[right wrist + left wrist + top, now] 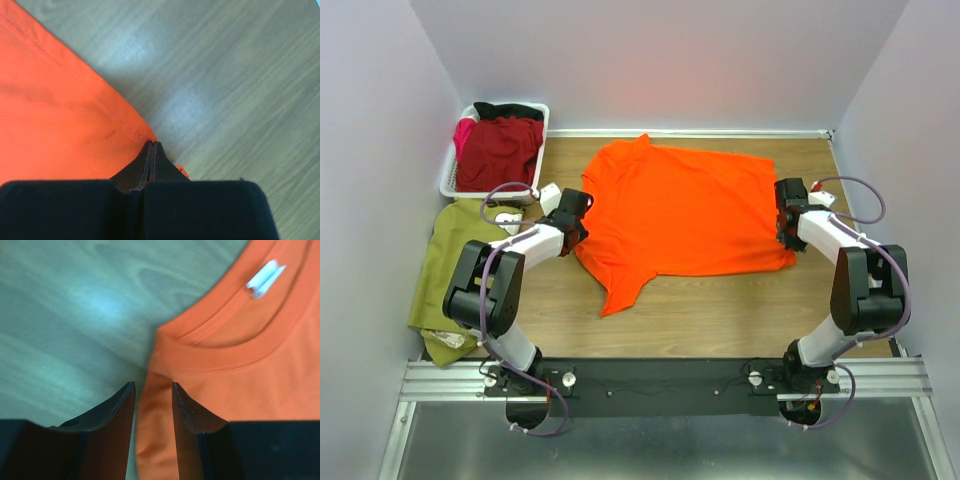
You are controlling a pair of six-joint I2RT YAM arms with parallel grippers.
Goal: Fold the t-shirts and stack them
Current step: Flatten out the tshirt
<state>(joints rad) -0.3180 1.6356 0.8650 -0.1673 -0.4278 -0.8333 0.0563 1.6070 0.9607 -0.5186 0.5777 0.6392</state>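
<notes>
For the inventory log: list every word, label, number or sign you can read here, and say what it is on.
No text here can be read.
Neck label inside the orange shirt: white, too blurred to read.
Olive shirt: no lettering shows.

Bright, plain orange t-shirt [680, 205], with a white label [265, 279] at its collar, against a table [720, 310] of light brown wood grain. In the white slatted basket [448, 182], a dark red t-shirt [500, 152] shows with black cloth [510, 110] and a strip of pink [463, 133]. Nearby, an olive green t-shirt [445, 260]. The left arm [535, 240] and right arm [830, 230] are white and black, trailing lilac cables [865, 195]. The left gripper [153, 390] and right gripper [151, 146] are black. Walls [670, 60] are pale grey-white. The rail [450, 378] is silver, its plate [660, 378] black.
</notes>
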